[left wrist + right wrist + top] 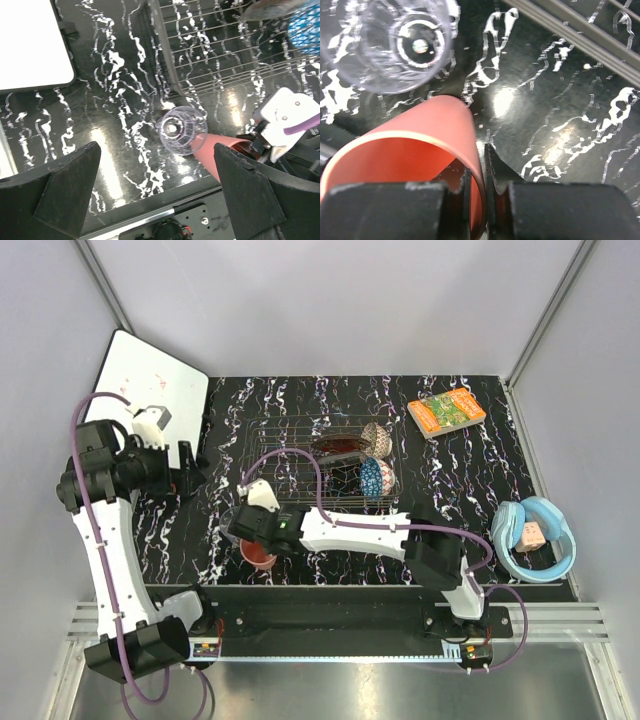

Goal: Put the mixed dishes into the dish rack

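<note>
My right gripper is shut on the rim wall of the pink plastic cup, one finger inside and one outside. The cup is at the mat's near edge, left of and in front of the dish rack. The small clear glass stands right beside the cup; the left wrist view shows it as well. The rack holds the blue patterned bowl, the tan-red bowl and a red dish. My left gripper is open and empty, left of the rack.
A white flat board lies at the back left. An orange-green book lies at the back right. A light blue round thing sits at the right edge. The rack's wire wall is close to the glass.
</note>
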Available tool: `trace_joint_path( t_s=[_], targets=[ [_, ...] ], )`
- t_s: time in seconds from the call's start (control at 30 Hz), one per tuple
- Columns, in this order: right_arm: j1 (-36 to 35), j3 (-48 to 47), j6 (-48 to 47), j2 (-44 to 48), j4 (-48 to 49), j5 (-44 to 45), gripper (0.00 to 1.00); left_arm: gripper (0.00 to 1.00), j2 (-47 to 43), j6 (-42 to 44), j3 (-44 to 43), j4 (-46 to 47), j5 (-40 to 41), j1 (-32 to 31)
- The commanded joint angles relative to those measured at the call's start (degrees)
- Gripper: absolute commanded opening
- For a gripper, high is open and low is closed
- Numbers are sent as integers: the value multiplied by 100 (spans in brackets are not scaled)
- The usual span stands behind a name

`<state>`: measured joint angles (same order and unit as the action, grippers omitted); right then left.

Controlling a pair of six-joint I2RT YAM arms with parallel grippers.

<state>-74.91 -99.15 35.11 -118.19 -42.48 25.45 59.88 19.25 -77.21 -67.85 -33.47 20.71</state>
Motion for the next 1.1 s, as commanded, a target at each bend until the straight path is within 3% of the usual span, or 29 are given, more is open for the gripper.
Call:
trace_joint_path(
  t_s=[0.0, 0.23, 0.33, 0.4, 0.5, 0.53, 0.63, 0.73, 0.9, 1.07],
  targets=[
    [21, 422, 127, 366, -208, 355, 3, 99, 85, -297, -435, 114, -502, 21],
    [21, 1099, 49, 2157, -296, 610, 0, 99, 288, -755, -1067, 123, -1512, -32],
    [126, 1467, -118, 3212, 150, 488, 0, 99, 402, -974, -1313, 132, -2205, -58],
    [310, 1854, -311, 4152, 1036, -56, 0, 99, 568, -1028, -1498, 62, -2873, -58],
    [520, 3440, -418, 5540, 2705, -224, 0, 99, 823, -1186, -1569, 44, -3831, -58],
    [661, 3777, -226, 5857, 3458, -399, 0, 99, 902, -1282, -1569, 36, -4086, -58],
    [1528, 4737, 694, 6833, 4393, -1467, 0, 99, 1236, -1414, -1525, 18, -5193, -58],
    [2145, 5098, 1294, 6845, 5018, -2496, 0, 99, 1447, -1441, -1551, 18, -5801, -216],
    [2323, 5353, 2023, 6354, 6405, -3247, 0, 99, 1430, -1415, -1455, -8, -5758, -655],
    [2613, 5372, 2947, 5291, 8033, -4468, 0, 99, 1281, -1414, -963, 132, -5451, -1173]
  ],
)
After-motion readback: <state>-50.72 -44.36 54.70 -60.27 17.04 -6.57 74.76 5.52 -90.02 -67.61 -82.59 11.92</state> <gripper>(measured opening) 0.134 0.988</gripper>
